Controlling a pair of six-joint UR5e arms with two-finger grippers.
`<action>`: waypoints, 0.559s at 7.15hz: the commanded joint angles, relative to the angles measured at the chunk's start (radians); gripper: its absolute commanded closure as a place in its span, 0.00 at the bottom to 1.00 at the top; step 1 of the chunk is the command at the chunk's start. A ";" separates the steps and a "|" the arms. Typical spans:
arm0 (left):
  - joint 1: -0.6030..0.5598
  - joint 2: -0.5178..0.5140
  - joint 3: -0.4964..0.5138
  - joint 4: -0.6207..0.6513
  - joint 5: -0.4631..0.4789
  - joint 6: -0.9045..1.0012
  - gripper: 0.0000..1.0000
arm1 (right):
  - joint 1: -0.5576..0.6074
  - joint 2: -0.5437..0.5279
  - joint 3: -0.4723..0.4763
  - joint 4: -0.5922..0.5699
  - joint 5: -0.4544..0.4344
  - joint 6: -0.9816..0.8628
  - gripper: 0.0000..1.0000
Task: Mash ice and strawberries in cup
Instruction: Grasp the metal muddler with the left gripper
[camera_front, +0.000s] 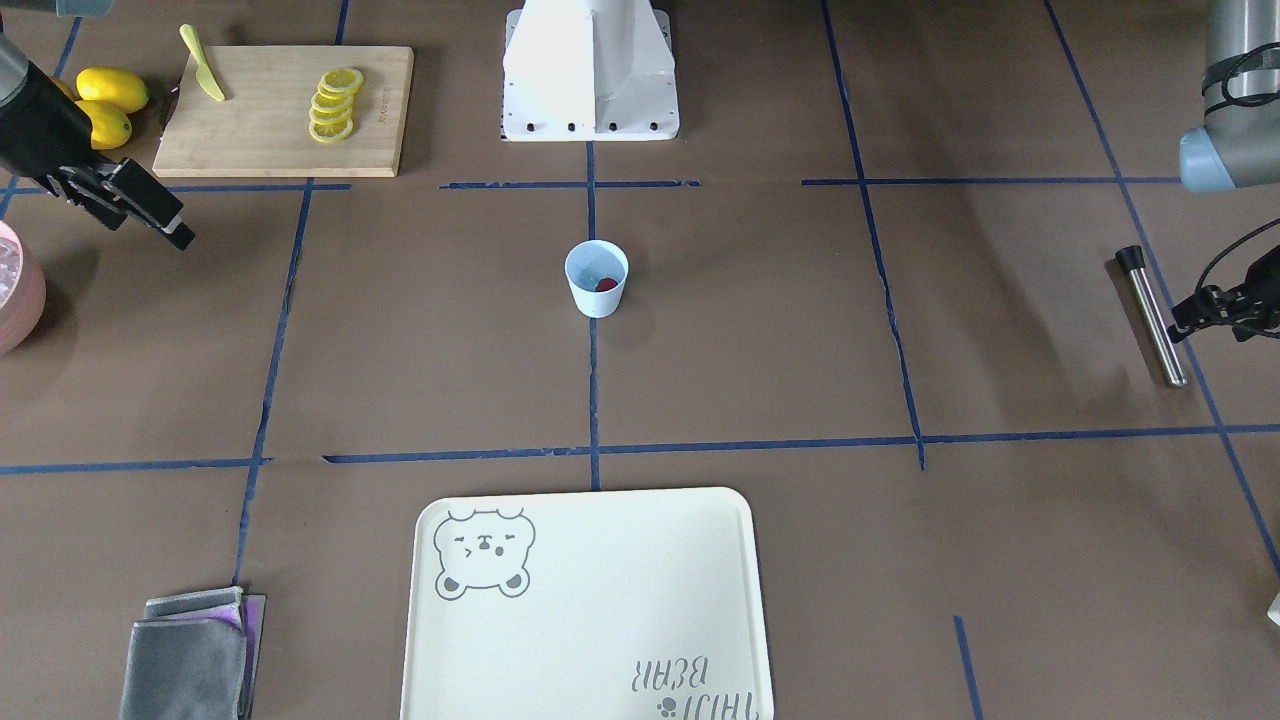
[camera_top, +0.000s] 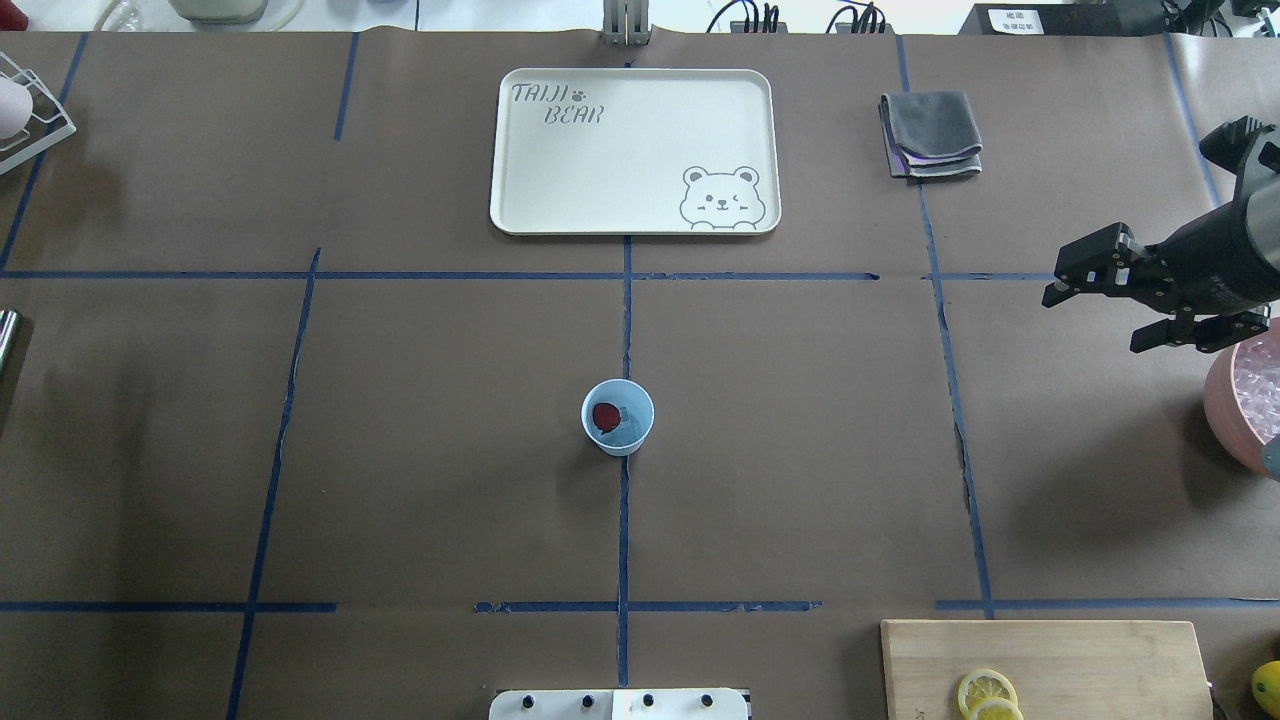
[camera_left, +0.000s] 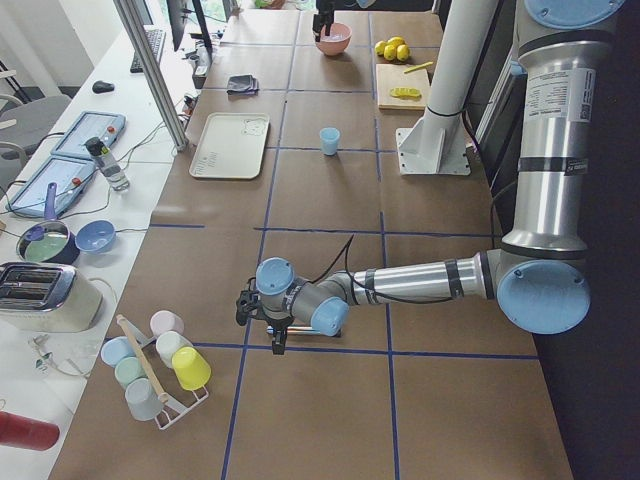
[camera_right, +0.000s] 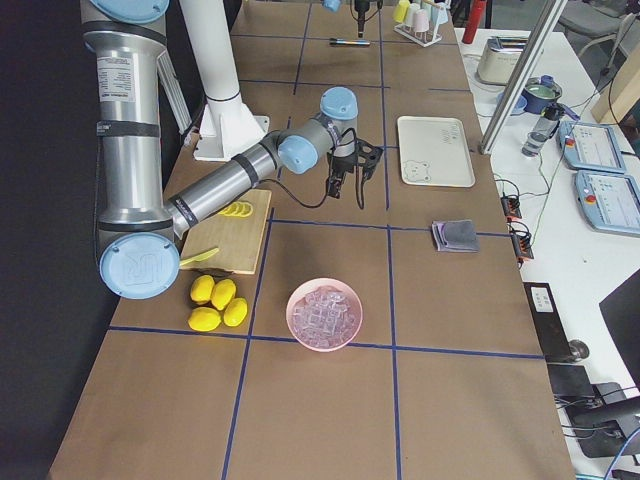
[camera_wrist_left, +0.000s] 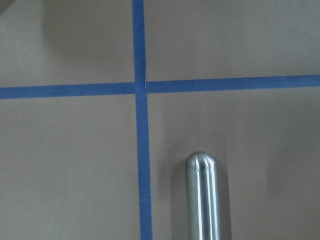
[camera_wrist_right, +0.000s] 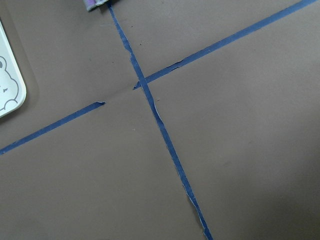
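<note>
The light blue cup (camera_front: 596, 278) stands at the table's middle, also in the overhead view (camera_top: 618, 417). A dark red strawberry (camera_top: 605, 415) lies in it beside a pale clear chunk that looks like ice (camera_top: 627, 420). More ice (camera_right: 324, 312) fills a pink bowl (camera_top: 1232, 400). My right gripper (camera_top: 1100, 310) hovers open and empty next to that bowl. A steel muddler (camera_front: 1152, 315) with a black end lies on the table. My left gripper (camera_front: 1215, 315) hangs just over it, jaws apparently apart, holding nothing. The left wrist view shows the muddler's rounded tip (camera_wrist_left: 204, 197).
A white bear tray (camera_top: 634, 150) and a folded grey cloth (camera_top: 930, 135) lie on the far side. A cutting board (camera_front: 285, 110) holds lemon slices (camera_front: 335, 105) and a yellow knife (camera_front: 203, 63), with whole lemons (camera_front: 110, 105) beside it. A rack of cups (camera_left: 160, 365) stands past the muddler.
</note>
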 joint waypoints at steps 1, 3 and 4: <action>0.038 -0.004 0.014 -0.032 0.031 -0.026 0.06 | -0.001 0.003 -0.002 0.000 0.000 0.000 0.00; 0.058 -0.004 0.014 -0.035 0.031 -0.026 0.06 | -0.001 0.005 -0.002 0.000 0.000 0.000 0.00; 0.064 -0.004 0.014 -0.035 0.029 -0.026 0.07 | -0.001 0.005 -0.002 0.000 0.000 0.000 0.00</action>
